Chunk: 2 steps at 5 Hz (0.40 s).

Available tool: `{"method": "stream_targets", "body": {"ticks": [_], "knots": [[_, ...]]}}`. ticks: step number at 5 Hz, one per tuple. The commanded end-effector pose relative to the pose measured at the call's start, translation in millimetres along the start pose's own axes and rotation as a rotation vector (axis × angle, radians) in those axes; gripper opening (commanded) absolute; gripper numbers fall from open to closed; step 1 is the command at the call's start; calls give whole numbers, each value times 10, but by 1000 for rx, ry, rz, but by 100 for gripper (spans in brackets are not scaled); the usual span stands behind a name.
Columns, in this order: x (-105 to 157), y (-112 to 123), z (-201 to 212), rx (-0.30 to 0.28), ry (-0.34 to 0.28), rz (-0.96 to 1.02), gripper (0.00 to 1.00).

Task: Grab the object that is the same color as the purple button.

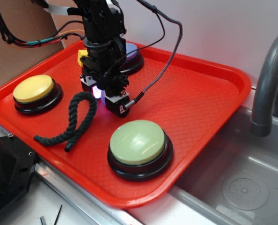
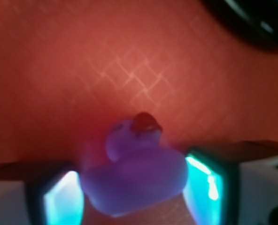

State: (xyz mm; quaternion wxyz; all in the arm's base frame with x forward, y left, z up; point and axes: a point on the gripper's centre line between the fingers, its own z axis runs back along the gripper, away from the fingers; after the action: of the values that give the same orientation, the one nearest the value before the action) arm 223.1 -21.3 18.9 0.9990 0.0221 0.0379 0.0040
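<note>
The small purple plastic duck-shaped toy with a red beak [image 2: 134,176] sits on the red plastic tray [image 1: 200,98], roughly at the tray's middle and a little toward its far edge, directly beneath the black end effector [image 1: 104,93]. In the wrist view the toy lies squarely between the two glowing finger pads [image 2: 61,204], its body filling most of the gap. The pad on one side looks to be touching or just beside the toy's end, and the other is close too, but the blur does not let me tell whether they press on it. So the jaws stand partly closed around the toy, and whether they grip it I cannot tell.

The toy's long axis runs roughly along the line joining the pads, so they would meet its ends. My judgement is that only a squeeze and a lift remain.

The large purple dome button on a black base [image 1: 132,56] sits near the tray's far edge, mostly hidden behind the arm. The dark twisted rope [image 1: 75,119] lies just beside the end effector toward the near-left corner, near enough to watch for on the lift.
</note>
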Motion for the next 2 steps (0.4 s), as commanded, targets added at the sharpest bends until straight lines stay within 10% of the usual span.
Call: {"method": "stream_targets", "body": {"ticks": [1, 2], "knots": [[73, 64, 112, 8, -39, 7, 0], [164, 67, 563, 25, -73, -29, 0]]}}
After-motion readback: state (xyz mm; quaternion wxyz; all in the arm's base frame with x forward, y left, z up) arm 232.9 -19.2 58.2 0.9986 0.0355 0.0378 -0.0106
